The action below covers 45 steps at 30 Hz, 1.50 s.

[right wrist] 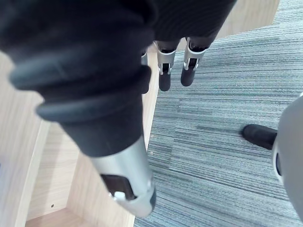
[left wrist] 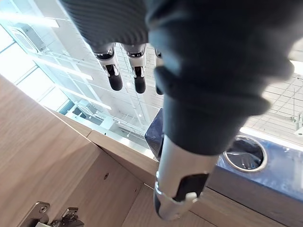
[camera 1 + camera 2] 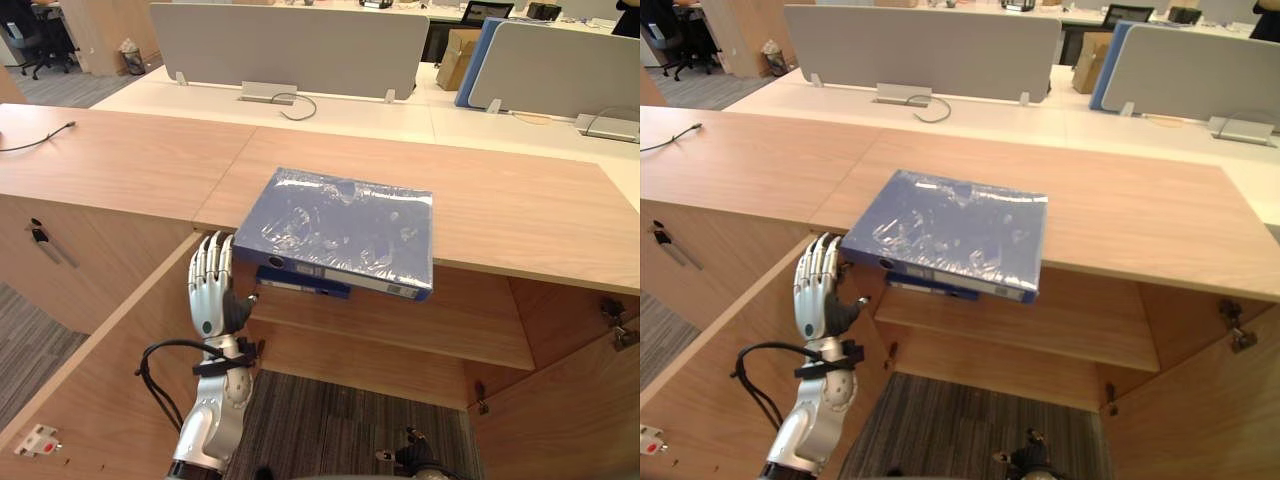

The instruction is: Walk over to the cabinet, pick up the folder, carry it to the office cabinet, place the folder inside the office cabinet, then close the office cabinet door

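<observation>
Folder (image 3: 340,225) spine label (image 3: 401,291) too small to read

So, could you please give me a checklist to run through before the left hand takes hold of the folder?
1. Folder lies flat on the cabinet top, front edge overhanging: ok.
2. Left hand open, fingers straight, beside the folder's near left corner: ok.
3. Left hand touching the folder: cannot tell.
4. Right hand free, holding nothing, over the carpet: ok.
5. Shelf bare beside a second blue folder: ok.
</observation>
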Motion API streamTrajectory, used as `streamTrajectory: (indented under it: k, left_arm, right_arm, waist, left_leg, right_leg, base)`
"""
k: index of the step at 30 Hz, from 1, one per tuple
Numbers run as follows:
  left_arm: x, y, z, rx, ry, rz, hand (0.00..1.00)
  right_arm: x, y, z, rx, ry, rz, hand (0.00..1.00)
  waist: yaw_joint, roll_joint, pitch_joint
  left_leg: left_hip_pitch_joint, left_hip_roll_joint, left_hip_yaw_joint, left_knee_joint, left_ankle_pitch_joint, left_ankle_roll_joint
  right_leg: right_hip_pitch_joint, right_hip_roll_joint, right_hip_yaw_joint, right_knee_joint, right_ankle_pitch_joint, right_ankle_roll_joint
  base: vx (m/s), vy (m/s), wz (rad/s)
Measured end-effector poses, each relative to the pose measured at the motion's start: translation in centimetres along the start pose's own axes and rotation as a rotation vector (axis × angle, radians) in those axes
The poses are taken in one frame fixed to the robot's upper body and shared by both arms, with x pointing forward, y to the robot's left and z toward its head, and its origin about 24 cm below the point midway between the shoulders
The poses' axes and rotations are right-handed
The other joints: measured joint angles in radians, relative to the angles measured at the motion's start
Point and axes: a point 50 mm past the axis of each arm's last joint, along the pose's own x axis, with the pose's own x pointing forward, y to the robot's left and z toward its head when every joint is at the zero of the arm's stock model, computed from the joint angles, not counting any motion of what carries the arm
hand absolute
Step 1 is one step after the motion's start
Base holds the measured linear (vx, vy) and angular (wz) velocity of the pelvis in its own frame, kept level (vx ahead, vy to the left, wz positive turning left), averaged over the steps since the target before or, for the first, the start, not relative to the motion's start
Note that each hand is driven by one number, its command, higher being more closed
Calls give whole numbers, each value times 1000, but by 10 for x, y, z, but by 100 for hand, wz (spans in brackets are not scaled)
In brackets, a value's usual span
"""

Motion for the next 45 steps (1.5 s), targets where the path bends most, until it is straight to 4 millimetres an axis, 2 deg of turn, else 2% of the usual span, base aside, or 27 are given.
streamTrajectory:
  k: [6, 14, 22, 26, 35, 45]
  left_arm:
    - [6, 13, 13, -44, -43, 87, 0]
    - [6, 10, 21, -60, -85, 76, 0]
    - [17, 10, 28, -35, -173, 75, 0]
    - [16, 1, 21, 0, -160, 23, 0]
    - [18, -14, 12, 64, -144, -52, 0]
    - [21, -21, 8, 100, -153, -100, 0]
  right_arm:
    - [0, -2, 0, -7, -2, -2, 0]
    - [1, -3, 0, -28, -7, 10, 0]
    - [1, -2, 1, -43, -12, 21, 0]
    - [1, -2, 0, -43, -11, 21, 0]
    - [1, -3, -1, -42, -8, 19, 0]
    - [2, -8, -1, -17, 0, 0, 0]
  waist:
    - [0, 3, 5]
    - [-3, 3, 5]
    - [-10, 4, 5]
    - [-25, 4, 5]
    - [-33, 4, 5]
    - [-38, 6, 3]
  left_leg:
    - [0, 0, 0, 0, -1, -1]
    - [0, 0, 0, 0, -1, -1]
    - [1, 0, 7, 0, -1, -1]
    - [1, 0, 10, 1, -1, -1]
    - [11, 1, 30, 0, -1, -1]
    - [12, 1, 29, 0, -1, -1]
  right_leg:
    - [0, 0, 1, 0, 0, 0]
    - [-2, 0, 4, -1, 0, 0]
    - [-1, 2, 13, -14, 10, -3]
    - [-1, 2, 17, -19, 15, -5]
    - [-1, 2, 43, -35, 32, -8]
    - [-2, 1, 48, -41, 37, -3]
  base:
    - [0, 0, 0]
    - [0, 0, 0]
    - [0, 0, -3]
    - [0, 0, -2]
    - [-32, 32, -9]
    - [-31, 34, -1]
